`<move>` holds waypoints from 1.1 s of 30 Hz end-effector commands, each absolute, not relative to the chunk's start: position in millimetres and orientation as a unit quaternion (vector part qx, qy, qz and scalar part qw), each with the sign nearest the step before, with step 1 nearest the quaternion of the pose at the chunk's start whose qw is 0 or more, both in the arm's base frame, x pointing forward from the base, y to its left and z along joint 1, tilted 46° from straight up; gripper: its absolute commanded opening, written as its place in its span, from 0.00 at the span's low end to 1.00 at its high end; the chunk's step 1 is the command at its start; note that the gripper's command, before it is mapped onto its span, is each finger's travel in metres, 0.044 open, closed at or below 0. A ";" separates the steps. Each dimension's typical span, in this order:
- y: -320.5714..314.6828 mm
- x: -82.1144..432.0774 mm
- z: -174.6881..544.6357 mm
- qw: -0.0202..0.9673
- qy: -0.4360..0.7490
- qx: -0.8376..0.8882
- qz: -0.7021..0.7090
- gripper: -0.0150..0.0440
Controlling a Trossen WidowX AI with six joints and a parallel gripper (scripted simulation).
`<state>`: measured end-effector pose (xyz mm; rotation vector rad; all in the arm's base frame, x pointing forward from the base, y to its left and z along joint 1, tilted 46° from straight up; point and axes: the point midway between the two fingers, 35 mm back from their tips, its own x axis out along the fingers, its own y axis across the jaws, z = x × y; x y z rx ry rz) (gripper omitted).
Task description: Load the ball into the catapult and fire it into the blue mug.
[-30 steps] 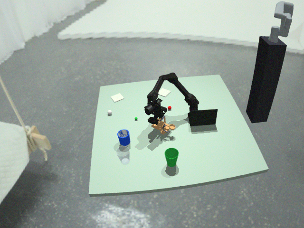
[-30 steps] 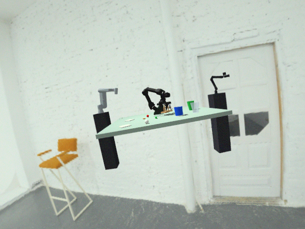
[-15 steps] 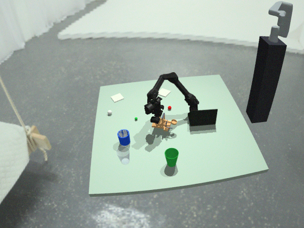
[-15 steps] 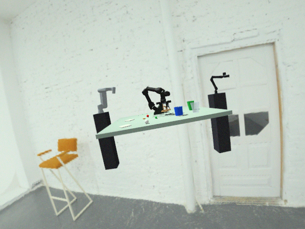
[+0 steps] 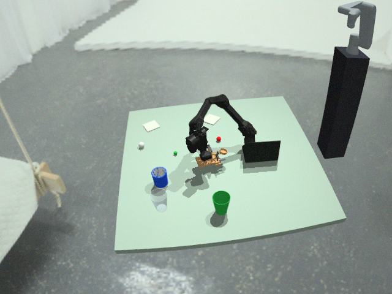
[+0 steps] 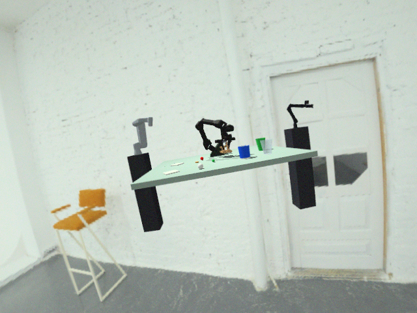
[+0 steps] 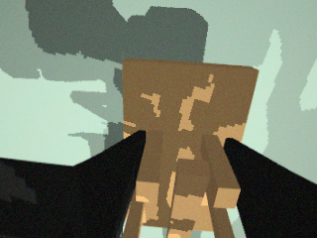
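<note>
Pincer (image 5: 207,152) (image 6: 226,138) (image 7: 184,141) clamped on wooden catapult (image 5: 204,162) (image 6: 222,152) (image 7: 163,79) — blue mug (image 5: 160,179) (image 6: 244,152) upright, apart.

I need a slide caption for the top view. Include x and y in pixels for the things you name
The gripper (image 5: 206,155) (image 7: 184,141) grips the wooden catapult (image 5: 209,162) (image 7: 190,84) beyond the blue and green cups.

around me the room is pale, with a white brick wall (image 6: 182,84) scuffed and flecked with dark marks. a white pipe (image 6: 254,215) runs down it to the grey floor (image 5: 82,88) (image 6: 188,293), which is speckled all over. beside the pipe i see a white panelled door (image 6: 340,235) in a pale frame, two dark angular patches on it. a tall chair (image 6: 92,198) with an orange seat and back stands on thin cream legs near the wall. elsewhere white drapery (image 5: 19,38) hangs in folds, and a bright whitish patch of light (image 5: 155,280) lies on the floor.
</note>
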<state>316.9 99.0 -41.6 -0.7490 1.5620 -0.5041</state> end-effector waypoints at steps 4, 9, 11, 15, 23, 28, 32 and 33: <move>112.3 319.3 -49.3 0.595 0.694 -0.373 -0.158 0.25; 112.9 319.1 -50.3 0.595 0.694 -0.373 -0.158 0.25; 111.7 319.2 -51.8 0.595 0.694 -0.373 -0.158 0.25; 107.3 319.5 -56.7 0.595 0.694 -0.373 -0.158 0.25; 98.3 319.8 -66.5 0.595 0.694 -0.373 -0.158 0.25; 92.6 319.7 -72.4 0.595 0.694 -0.373 -0.158 0.25; 88.0 319.5 -77.1 0.595 0.694 -0.373 -0.158 0.25; 86.9 319.4 -78.2 0.595 0.694 -0.374 -0.159 0.25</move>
